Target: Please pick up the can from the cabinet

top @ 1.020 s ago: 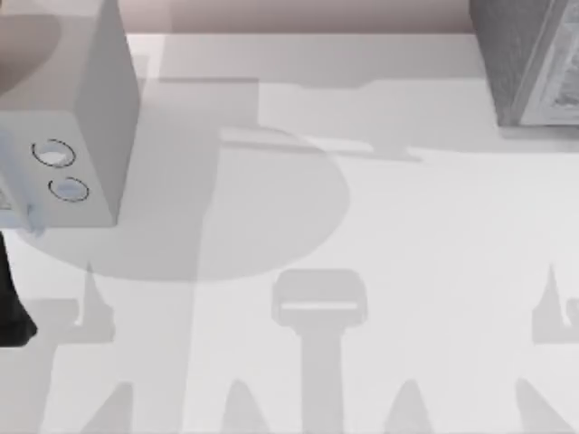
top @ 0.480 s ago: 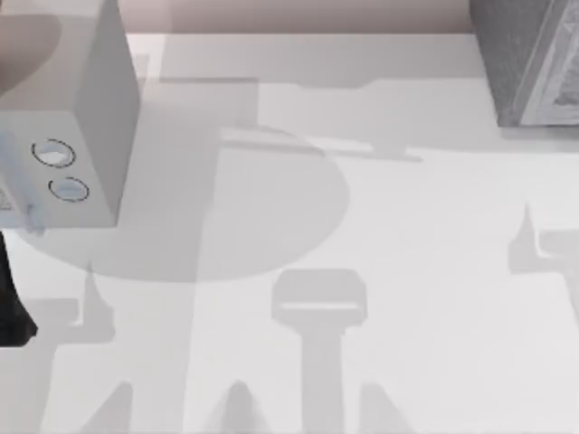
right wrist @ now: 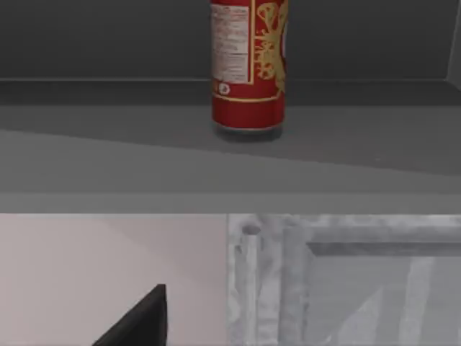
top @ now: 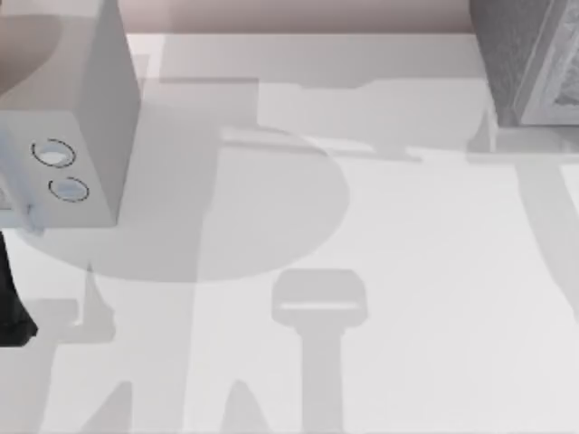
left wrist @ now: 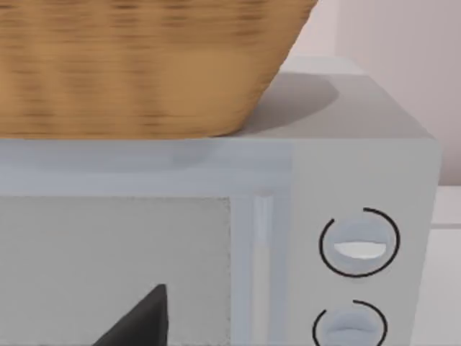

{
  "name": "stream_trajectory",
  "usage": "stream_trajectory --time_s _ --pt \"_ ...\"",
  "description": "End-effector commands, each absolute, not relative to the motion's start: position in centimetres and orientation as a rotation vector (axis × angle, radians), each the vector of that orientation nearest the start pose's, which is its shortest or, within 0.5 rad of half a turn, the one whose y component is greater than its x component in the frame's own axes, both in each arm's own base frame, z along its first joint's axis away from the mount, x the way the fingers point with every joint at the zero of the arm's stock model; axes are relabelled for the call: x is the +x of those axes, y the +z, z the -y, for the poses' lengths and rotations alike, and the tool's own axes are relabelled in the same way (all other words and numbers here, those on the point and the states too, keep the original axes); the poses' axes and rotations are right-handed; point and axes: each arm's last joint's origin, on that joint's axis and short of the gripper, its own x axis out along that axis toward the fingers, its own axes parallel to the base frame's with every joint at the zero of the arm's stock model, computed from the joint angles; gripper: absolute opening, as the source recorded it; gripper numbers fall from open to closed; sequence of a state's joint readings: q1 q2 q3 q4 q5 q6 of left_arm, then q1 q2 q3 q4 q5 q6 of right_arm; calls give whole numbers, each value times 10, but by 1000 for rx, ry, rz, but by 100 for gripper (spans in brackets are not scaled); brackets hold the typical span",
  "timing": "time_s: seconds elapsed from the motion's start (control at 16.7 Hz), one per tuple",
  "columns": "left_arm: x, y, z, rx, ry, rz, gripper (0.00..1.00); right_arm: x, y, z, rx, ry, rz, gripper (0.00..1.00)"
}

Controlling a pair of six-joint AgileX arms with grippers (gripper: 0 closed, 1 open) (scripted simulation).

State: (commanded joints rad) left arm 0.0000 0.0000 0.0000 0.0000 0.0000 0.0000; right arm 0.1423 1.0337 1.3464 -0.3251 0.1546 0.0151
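Right wrist view, near to far: dark tool tip point(right wrist: 140, 317) low in shot, can't tell if the right tool is wide or narrow. Past it the desk point(right wrist: 94, 274) and the cabinet point(right wrist: 346, 281) lower front, then the open shelf point(right wrist: 108, 155) w/ the can point(right wrist: 248, 68) upright, set back from the shelf lip.

Judgement: the step is the approach. Do it well by going in level w/ the shelf, clearing the lip, tool centred on the can body, opened wider than the can before entry, closing mid-height so it doesn't tip.

Hard to make out: can top is cut off; shelf depth behind it is dim. Top view gives only a cabinet corner point(top: 525, 63). Left arm parked facing the microwave point(left wrist: 360, 180) w/ a basket point(left wrist: 144, 65) on top; its tool state can't tell.
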Motion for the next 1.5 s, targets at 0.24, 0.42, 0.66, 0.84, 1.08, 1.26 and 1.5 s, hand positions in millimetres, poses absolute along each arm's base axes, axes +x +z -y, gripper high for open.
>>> stream_trajectory --time_s 0.24,0.42,0.66,0.84,1.08,1.26,1.5 --pt "106 160 1 0 0 0 100 238 498 -40 1 -3 3 100" --pt "106 160 1 0 0 0 100 254 509 -46 0 -1 1 100" --pt "106 160 1 0 0 0 100 256 510 -47 0 0 0 100" --pt "106 160 1 0 0 0 100 257 509 -46 0 -4 0 100" --pt "106 160 1 0 0 0 100 279 496 -50 1 -11 16 100" --pt "106 160 1 0 0 0 100 296 482 -53 -2 -16 12 100" --pt "106 160 1 0 0 0 100 296 483 -53 -1 -16 13 100"
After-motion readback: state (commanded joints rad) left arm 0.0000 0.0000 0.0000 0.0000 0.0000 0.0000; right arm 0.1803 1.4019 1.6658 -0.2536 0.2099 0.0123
